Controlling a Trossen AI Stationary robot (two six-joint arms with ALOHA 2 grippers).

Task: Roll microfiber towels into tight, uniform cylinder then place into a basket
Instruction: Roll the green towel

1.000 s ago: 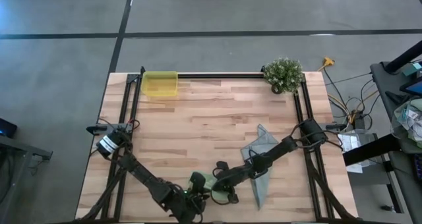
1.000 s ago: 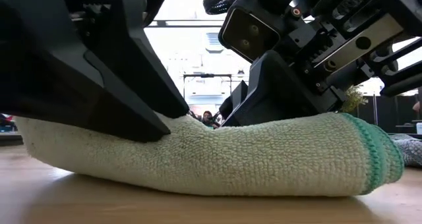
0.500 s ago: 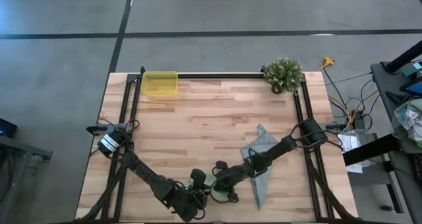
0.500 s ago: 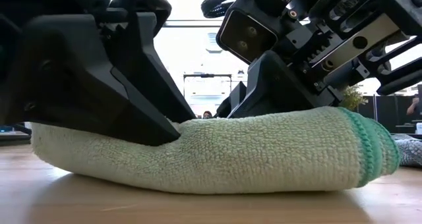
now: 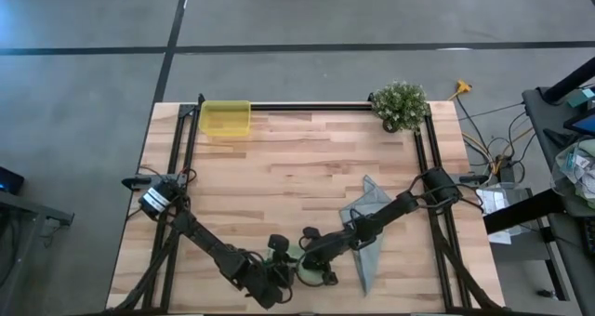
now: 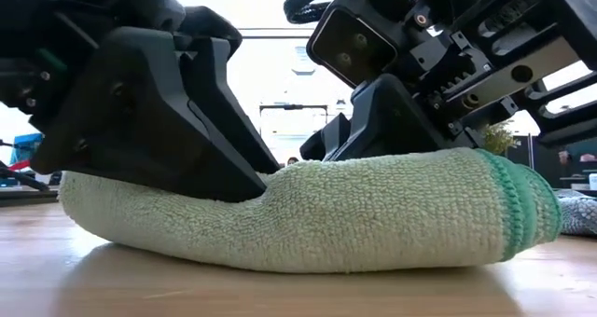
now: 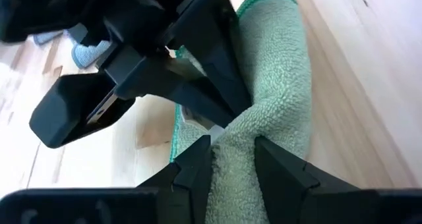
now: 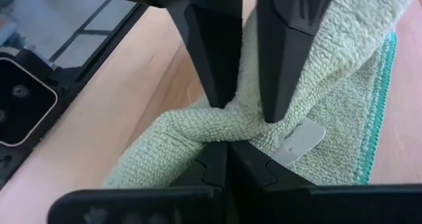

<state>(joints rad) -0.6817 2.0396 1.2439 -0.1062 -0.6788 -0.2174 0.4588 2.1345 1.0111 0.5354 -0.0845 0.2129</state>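
The light green microfiber towel (image 6: 373,214) lies rolled into a thick cylinder on the wooden table near its near edge, resting along its length with its darker green hemmed end (image 6: 527,210) toward the table's right. Its white tag (image 8: 300,137) shows in the right wrist view. My left gripper (image 7: 234,151) is part open on the roll's middle. My right gripper (image 8: 227,151) is shut, its tips at the roll right beside the left one. The grey-blue towel (image 5: 369,225) lies loosely folded to the right. The yellow basket (image 5: 226,118) stands at the far left. My left gripper pinches a raised fold of the green roll (image 7: 232,135) near its middle between its two fingers (image 8: 214,59), slanting down and lying across the roll. The roll stays on the table and is dented where the fingers sit. My right gripper touches the same bulge of the roll (image 8: 221,128) with its shut fingertips, slanting down from the table's right side. Whether a layer of cloth is caught between them, I cannot tell.
A small leafy potted plant (image 5: 400,104) stands at the far right corner. Black rails (image 5: 186,149) run along the table's left, right and far sides. Bare wood (image 5: 297,167) lies between the towels and the basket.
My left gripper has shifted a little along the roll toward my right gripper and has rolled about its own pointing line, still pinching the towel. The roll's left end has drawn in toward the right; its hemmed right end has stayed in place.
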